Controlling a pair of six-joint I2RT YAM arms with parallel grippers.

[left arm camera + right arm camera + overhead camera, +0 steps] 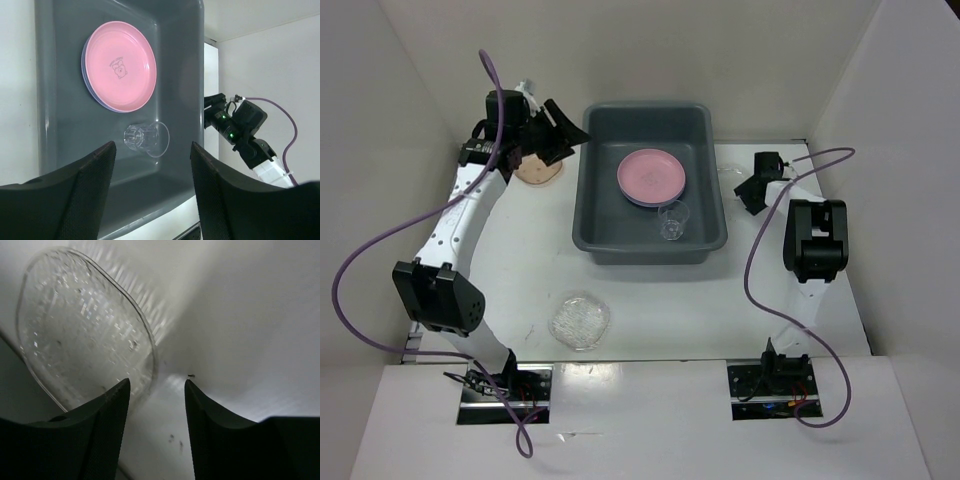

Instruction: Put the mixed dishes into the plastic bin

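Note:
The dark grey plastic bin (592, 200) (60, 150) holds a pink plate (651, 176) (120, 64) stacked on a lilac plate (85, 75), and a clear cup (673, 220) (146, 138) standing upright. My left gripper (567, 140) (152, 146) hangs open and empty above the bin's left rim. A small peach dish (538, 173) sits beneath that arm, left of the bin. My right gripper (744, 188) (156, 382) is open, its fingers straddling the rim of a clear textured dish (727, 173) (85, 330) on the table right of the bin.
Another clear textured dish (580, 320) lies on the white table near the front, left of centre. White walls enclose the table on the left, back and right. Purple cables loop off both arms.

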